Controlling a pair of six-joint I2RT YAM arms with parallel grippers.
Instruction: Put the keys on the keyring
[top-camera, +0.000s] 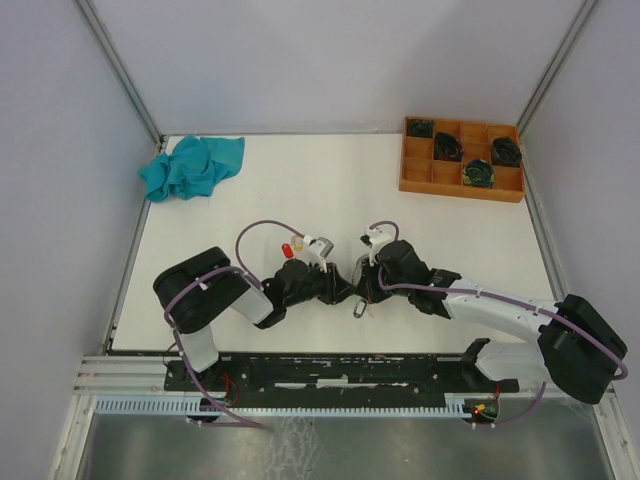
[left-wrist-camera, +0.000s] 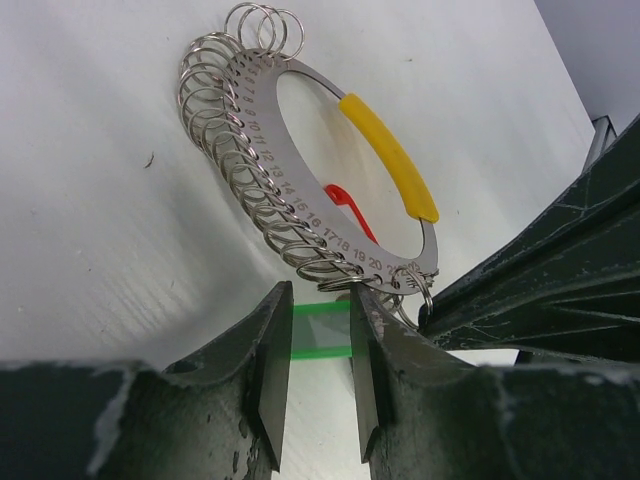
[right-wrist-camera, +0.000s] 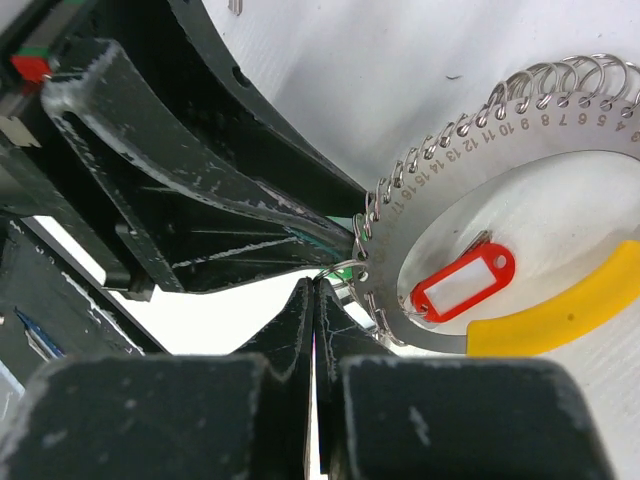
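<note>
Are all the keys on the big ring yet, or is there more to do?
Not yet. Done, it seems: the red-tagged key looks hooked on the keyring. In hand: the left gripper's jaws pinch the green tag right by the ring, while the right gripper, shut, sits at its edge. To do: getting the green one on; a third key I can't make out.

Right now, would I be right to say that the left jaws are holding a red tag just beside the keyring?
Not quite: the tag between the left jaws is a green tag, as the left wrist view shows. It is held just beside the keyring. The red tag lies inside the keyring's opening.
</note>
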